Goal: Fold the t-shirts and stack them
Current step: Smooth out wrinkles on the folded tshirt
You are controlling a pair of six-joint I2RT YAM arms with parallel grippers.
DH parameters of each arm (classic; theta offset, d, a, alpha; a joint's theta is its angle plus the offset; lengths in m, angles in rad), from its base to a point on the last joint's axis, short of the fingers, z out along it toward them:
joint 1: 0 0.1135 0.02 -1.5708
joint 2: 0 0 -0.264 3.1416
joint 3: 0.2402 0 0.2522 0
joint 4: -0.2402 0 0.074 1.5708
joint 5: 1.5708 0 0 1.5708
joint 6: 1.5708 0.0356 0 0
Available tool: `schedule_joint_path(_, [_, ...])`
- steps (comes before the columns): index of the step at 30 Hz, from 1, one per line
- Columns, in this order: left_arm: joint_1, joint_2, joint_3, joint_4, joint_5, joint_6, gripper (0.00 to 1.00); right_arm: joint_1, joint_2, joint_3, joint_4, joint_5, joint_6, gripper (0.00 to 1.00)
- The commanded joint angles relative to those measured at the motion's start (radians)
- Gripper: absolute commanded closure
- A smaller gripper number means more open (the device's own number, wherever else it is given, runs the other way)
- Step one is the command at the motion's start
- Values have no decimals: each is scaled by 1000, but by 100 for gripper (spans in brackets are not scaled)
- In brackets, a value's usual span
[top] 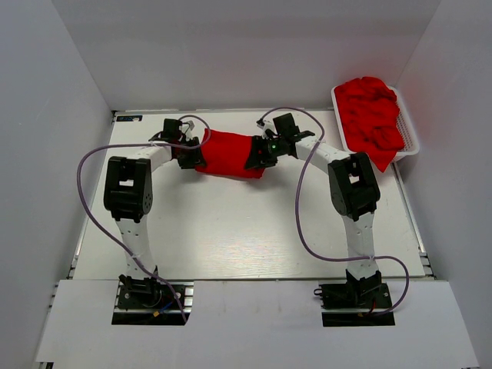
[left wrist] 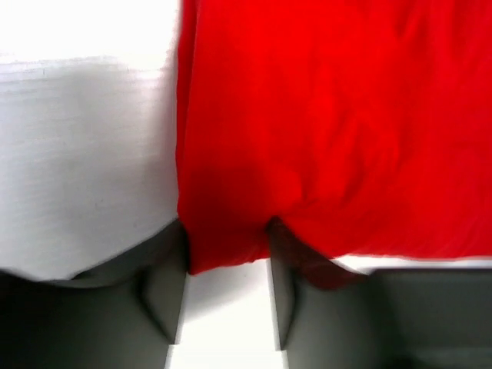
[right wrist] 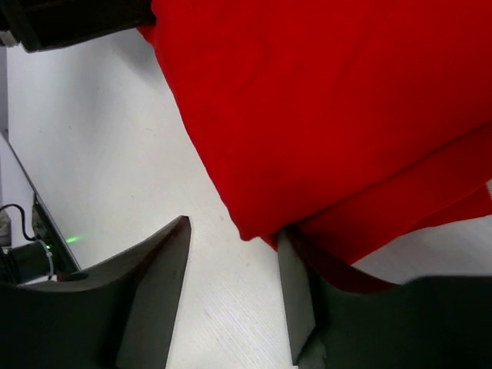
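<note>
One red t-shirt [top: 229, 154] lies folded into a rectangle at the back middle of the table. My left gripper [top: 194, 156] is at its left end and my right gripper [top: 257, 156] at its right end. In the left wrist view the t-shirt [left wrist: 330, 131] hangs a corner down between the parted jaws of the left gripper [left wrist: 227, 234]. In the right wrist view a corner of the t-shirt [right wrist: 330, 115] sits between the jaws of the right gripper [right wrist: 234, 229], draping over the right-hand finger [right wrist: 300, 307]. More red t-shirts [top: 373, 115] are heaped in the basket.
The white slotted basket [top: 413, 138] stands at the back right corner, one shirt spilling over its near rim. White walls close in the table on three sides. Cables loop from both arms over the table top [top: 231, 231].
</note>
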Motion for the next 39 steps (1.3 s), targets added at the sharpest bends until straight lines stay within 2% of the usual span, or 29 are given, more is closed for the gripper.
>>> schedule_joint_path(1, [3,8,42,16,14,13,51,-2,-15,24,46,-33,18,47])
schedule_joint_path(2, [3,18,42,16,14,13,55,-2,-15,6,55,-34,24,58])
schedule_joint_path(4, [3,18,42,16,23,13,65,-2,-18,-5,69,-45,34,67])
schedule_joint_path(6, [3,18,42,16,23,13,76,-5,-17,-20,72,-47,47,81])
schedule_joint_path(7, [3,18,42,16,23,13,94,-5,-18,-25,75,-45,49,86])
schedule_joint_path(8, [3,18,42,16,23,4,100,-3,-20,-34,75,-36,58,100])
schedule_joint_path(14, [23,-31,-22,36,5,-7,100,-14,-82,-97,49,70,49,100])
schedule_joint_path(22, [23,-100,-125,4,-89,-20,100,-35,-147,-239,42,156,44,100])
schedule_joint_path(28, [23,-155,-229,33,-70,-53,100,-46,-147,-259,42,145,41,100])
schedule_joint_path(32, [23,-184,-248,6,-40,-53,100,-48,-133,-246,25,110,31,100])
schedule_joint_path(33, [23,-184,-248,-17,-29,-53,94,-45,-133,-240,19,107,29,100])
schedule_joint_path(34, [11,-201,-239,-28,-29,-53,81,-45,-136,-237,11,108,23,94])
schedule_joint_path(35, [11,-213,-229,-43,-29,-62,58,-45,-155,-223,6,107,20,81])
schedule_joint_path(36, [11,-245,-208,-72,-39,-62,26,-42,-159,-214,0,105,9,72])
schedule_joint_path(37, [11,-261,-196,-91,-50,-72,0,-43,-187,-204,-15,114,4,66])
schedule_joint_path(38, [11,-276,-179,-109,-75,-73,0,-41,-195,-186,-26,116,1,61])
schedule_joint_path(39, [11,-291,-142,-144,-84,-73,0,-43,-204,-166,-32,119,-12,41])
